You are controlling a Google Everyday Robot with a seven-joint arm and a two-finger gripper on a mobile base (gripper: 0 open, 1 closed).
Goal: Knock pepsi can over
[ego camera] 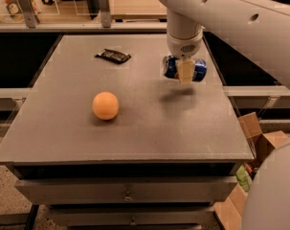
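A grey, square worktop (149,133) fills the middle of the scene. It sits on a cabinet with drawers (128,190) beneath its front edge, and a pale wooden counter (135,1) runs behind it.

The end effector (185,75) hangs over the right rear part of the worktop, pointing straight down from a thick white arm (221,13) that comes in from the upper right. It is opening around the pepsi can (171,67). One tan finger (185,71) crosses the front of the can, and the other is hidden behind it.

The can lies on its side between the fingers, with its long axis running left to right. Its body is dark blue with a shine along the top. A lighter, silvery rim shows at the left end, and blue shows on both sides of the finger. The logo cannot be made out from this angle. The can is clear of the worktop, and a soft shadow (177,96) lies on the surface just below and in front of it.

A dark, flat snack wrapper (113,56) lies to the left of the can, near the back of the worktop and well apart from it. An orange ball (105,105) rests on the surface further forward and to the left, alone. Open cardboard boxes (259,138) stand on the floor to the right of the worktop.
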